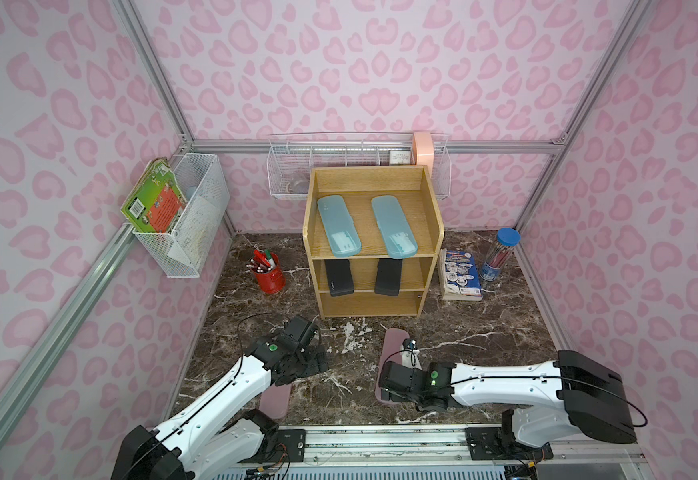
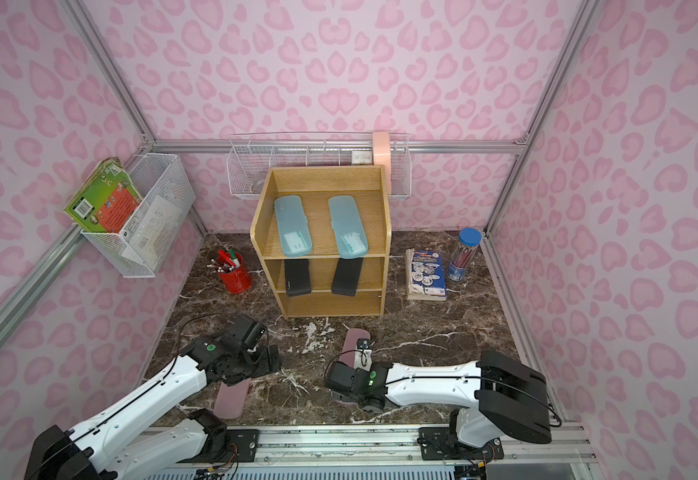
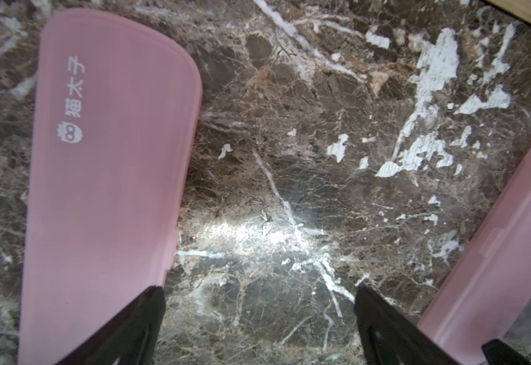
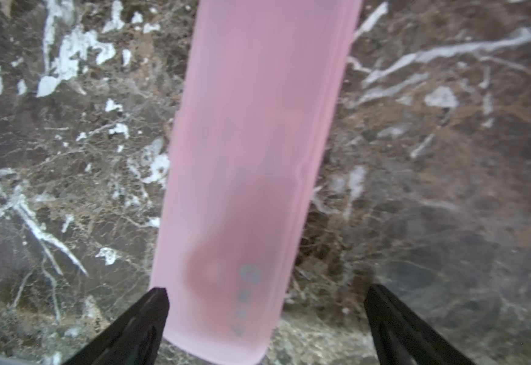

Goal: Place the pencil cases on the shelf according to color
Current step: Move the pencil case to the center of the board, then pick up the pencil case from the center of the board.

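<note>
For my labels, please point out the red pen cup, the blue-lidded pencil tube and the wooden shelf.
red pen cup [image 1: 271, 280]: in a top view, side wall.
blue-lidded pencil tube [image 1: 508, 237]: in a top view, blue lid.
wooden shelf [image 1: 370, 178]: in a top view, back wall.

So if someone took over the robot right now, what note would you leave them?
Left gripper: open, holding nothing.
Right gripper: open, poised over a pink case, not gripping it.
Done: two blue cases on the shelf's top tier, two black cases on the middle tier.
Left: that one and the other pink case, both on the table; probably bound for the bottom tier.
</note>
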Action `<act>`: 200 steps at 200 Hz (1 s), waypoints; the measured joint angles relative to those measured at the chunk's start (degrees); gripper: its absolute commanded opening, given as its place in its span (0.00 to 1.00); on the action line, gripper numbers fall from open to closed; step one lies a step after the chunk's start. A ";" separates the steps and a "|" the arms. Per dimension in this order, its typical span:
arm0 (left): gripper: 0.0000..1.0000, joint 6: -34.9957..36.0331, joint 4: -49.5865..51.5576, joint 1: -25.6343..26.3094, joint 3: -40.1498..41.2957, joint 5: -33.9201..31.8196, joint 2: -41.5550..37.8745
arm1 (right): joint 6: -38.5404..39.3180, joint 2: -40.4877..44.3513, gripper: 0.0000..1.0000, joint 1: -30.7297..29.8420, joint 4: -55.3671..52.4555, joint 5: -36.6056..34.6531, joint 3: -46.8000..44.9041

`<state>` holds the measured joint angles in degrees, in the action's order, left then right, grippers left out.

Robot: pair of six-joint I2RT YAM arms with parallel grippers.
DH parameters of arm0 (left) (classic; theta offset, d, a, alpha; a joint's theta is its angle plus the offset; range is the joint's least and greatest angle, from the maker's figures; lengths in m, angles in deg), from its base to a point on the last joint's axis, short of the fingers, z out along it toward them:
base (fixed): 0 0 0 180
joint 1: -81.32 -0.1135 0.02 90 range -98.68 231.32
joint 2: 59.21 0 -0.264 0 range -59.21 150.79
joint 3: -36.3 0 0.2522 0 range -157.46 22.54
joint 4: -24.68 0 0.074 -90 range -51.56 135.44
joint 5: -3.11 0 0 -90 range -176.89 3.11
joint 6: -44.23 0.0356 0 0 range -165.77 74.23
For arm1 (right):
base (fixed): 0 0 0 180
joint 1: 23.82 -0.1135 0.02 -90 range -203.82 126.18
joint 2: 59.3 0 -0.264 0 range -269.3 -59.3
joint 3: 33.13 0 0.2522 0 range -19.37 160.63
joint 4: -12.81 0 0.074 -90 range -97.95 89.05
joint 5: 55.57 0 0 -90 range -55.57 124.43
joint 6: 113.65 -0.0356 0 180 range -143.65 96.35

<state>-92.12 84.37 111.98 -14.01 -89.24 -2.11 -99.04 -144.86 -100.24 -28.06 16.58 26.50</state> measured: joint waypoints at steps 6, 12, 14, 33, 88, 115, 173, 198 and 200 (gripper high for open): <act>0.99 0.00 0.11 0.00 -0.07 -0.15 -0.13 | 0.00 -1.31 1.00 -0.13 0.09 0.04 1.18; 0.98 0.02 0.33 0.00 -0.22 -0.35 -0.28 | 0.00 -2.36 1.00 -0.22 0.04 0.02 2.08; 0.99 0.04 0.44 0.00 -0.31 -0.42 -0.37 | 0.00 -2.84 1.00 -0.22 0.04 0.02 2.43; 0.99 0.20 1.09 0.00 -0.81 -1.40 -1.11 | -0.37 -4.74 1.00 -0.22 -0.17 0.17 3.10; 0.99 0.13 1.51 -0.04 -1.73 -2.05 -0.66 | -1.46 2.36 1.00 0.11 -3.76 0.37 -2.93; 0.98 -0.02 1.53 -0.04 -1.49 -2.62 -1.33 | -0.79 8.59 1.00 -0.28 -4.15 -0.15 -4.85; 0.98 -0.04 1.73 -0.07 -0.79 -3.54 -1.70 | 0.61 4.26 1.00 -1.84 -1.97 0.13 -4.44; 0.98 -0.02 1.55 -0.07 -0.79 -3.76 -1.20 | 0.66 -0.57 1.00 -1.99 -0.83 0.55 -2.51; 0.99 -0.02 1.53 -0.07 -0.76 -3.78 -1.20 | 0.66 -0.83 1.00 -2.01 -0.79 0.61 -2.51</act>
<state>-92.14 85.90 111.91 -14.78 -93.02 -3.31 -98.39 -145.69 -102.25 -28.85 17.19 23.98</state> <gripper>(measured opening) 0.986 0.998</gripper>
